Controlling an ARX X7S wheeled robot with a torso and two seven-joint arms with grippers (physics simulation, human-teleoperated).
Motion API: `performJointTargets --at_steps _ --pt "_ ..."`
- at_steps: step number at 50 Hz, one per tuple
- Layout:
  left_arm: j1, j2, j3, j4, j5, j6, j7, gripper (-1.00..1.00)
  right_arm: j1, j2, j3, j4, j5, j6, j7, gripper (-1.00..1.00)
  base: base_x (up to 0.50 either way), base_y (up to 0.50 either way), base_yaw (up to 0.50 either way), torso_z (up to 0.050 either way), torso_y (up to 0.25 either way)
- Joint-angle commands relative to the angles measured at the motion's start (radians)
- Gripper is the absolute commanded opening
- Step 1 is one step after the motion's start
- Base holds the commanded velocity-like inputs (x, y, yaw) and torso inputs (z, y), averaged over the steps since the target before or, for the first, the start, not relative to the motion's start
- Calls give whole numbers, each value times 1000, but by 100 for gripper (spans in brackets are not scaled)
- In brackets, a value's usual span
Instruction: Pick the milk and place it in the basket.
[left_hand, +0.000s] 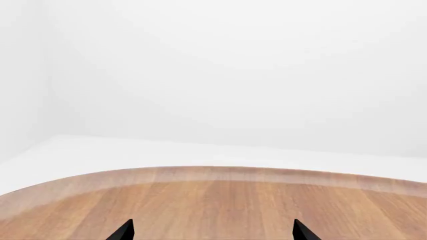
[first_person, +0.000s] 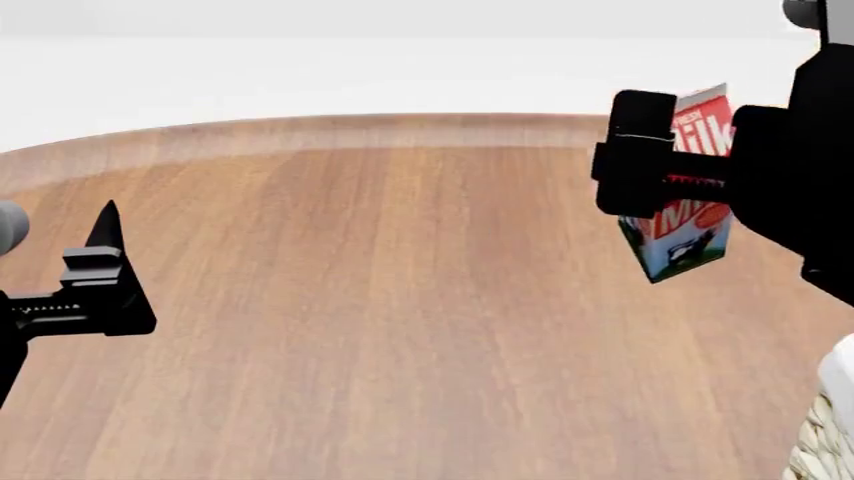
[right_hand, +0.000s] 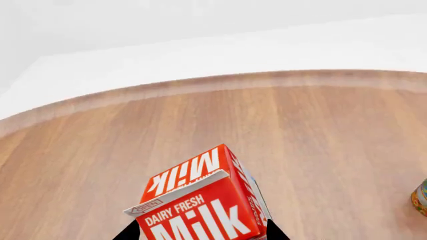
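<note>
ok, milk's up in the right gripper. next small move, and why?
Probably carry it toward the robot's right and nearer side, over the basket, before lowering. The right gripper holds the milk clear above the table, tilted, while only the basket's corner shows at the head view's lower right, so the carton isn't over it yet. The left gripper is open and idle.

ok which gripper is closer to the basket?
Right. The right gripper, holding the milk, is above and just left of the basket corner; the left gripper is across the table.

A round-edged wooden table (first_person: 374, 300) carries the wicker basket (first_person: 825, 440), whose corner shows at its near right.
</note>
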Motion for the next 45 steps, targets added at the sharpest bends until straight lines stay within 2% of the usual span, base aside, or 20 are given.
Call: performJointTargets --at_steps 1,9,11,20,25,36,45 --pt "2 -3 5 -4 -3 6 -6 100 172 155 10 59 339 -10 396 -100 0 0 0 0 0" --pt "0 -5 5 -9 -6 10 -9 100 195 302 -124 8 594 -110 570 -100 0 0 0 0 1" --pt "-3 -6 5 -15 -6 12 -10 100 204 370 -197 -41 658 -172 574 -100 0 0 0 0 5" --pt "-4 -9 2 -15 -15 13 -13 100 217 606 -369 -222 828 -347 572 -100 0 0 0 0 1" --pt "-1 -11 4 -18 -16 19 -13 100 198 726 -402 -303 880 -411 550 -100 0 0 0 3 0" --pt "8 -18 8 -23 -14 32 -14 100 7 1006 -395 -439 811 -587 312 -100 0 0 0 0 1" --pt "12 -23 15 -32 -12 45 -14 100 -9 1009 -400 -398 742 -598 278 -100 0 0 1 0 1"
